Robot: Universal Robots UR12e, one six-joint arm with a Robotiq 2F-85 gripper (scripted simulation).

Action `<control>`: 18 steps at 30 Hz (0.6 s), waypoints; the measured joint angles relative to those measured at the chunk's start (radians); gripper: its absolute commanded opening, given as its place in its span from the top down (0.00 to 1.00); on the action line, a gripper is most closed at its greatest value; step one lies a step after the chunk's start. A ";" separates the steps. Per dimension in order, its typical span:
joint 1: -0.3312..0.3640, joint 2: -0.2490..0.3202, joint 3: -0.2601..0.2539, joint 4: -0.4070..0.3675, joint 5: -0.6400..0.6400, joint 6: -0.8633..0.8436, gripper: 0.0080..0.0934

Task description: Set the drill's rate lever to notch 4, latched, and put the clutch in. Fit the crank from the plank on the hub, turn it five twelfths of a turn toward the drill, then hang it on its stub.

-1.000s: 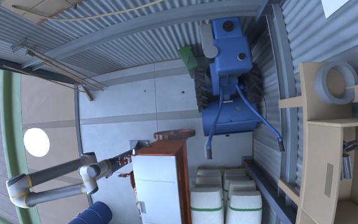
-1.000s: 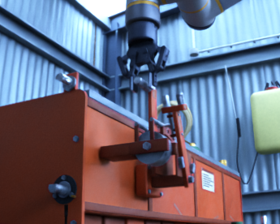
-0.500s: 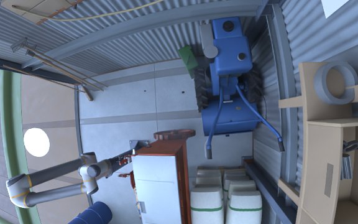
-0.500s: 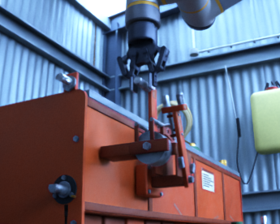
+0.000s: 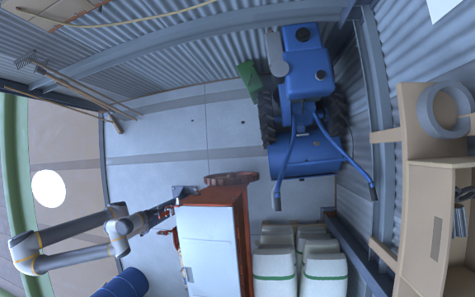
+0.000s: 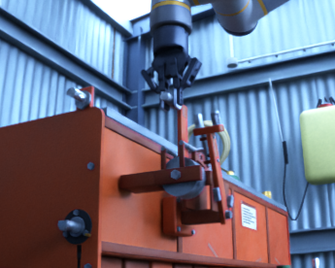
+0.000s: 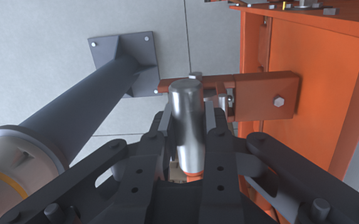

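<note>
On the end wall of the orange seed drill (image 6: 61, 194) the rate lever (image 6: 181, 131) stands upright from its quadrant plate (image 6: 185, 180), ending in a steel grip (image 7: 186, 125). My gripper (image 6: 170, 90) comes down from above and its fingers are closed on either side of that steel grip (image 6: 167, 96). A hub with a short steel shaft (image 6: 73, 226) sits low on the end wall, and a steel stub (image 6: 79, 96) sticks out at the top corner. The crank and the plank are not in view.
A blue walking tractor (image 5: 303, 107) stands beyond the drill, with white sacks (image 5: 299, 260) beside the drill. A grey pedestal (image 7: 83, 103) carries my arm beside the end wall. A wooden shelf unit (image 5: 443, 185) stands at the right, and a blue drum (image 5: 124, 284) stands near my base.
</note>
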 measured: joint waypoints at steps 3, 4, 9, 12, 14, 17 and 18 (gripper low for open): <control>0.000 0.000 0.000 0.000 0.000 0.000 0.92; 0.000 0.000 0.000 0.000 0.000 0.000 0.94; 0.000 0.000 0.000 0.000 0.000 0.000 1.00; 0.000 0.000 0.000 0.000 0.000 0.000 1.00; 0.000 0.000 0.000 0.000 0.000 0.000 1.00; 0.000 0.000 0.000 0.000 0.000 0.000 1.00; 0.000 0.000 -0.001 0.001 0.000 0.000 1.00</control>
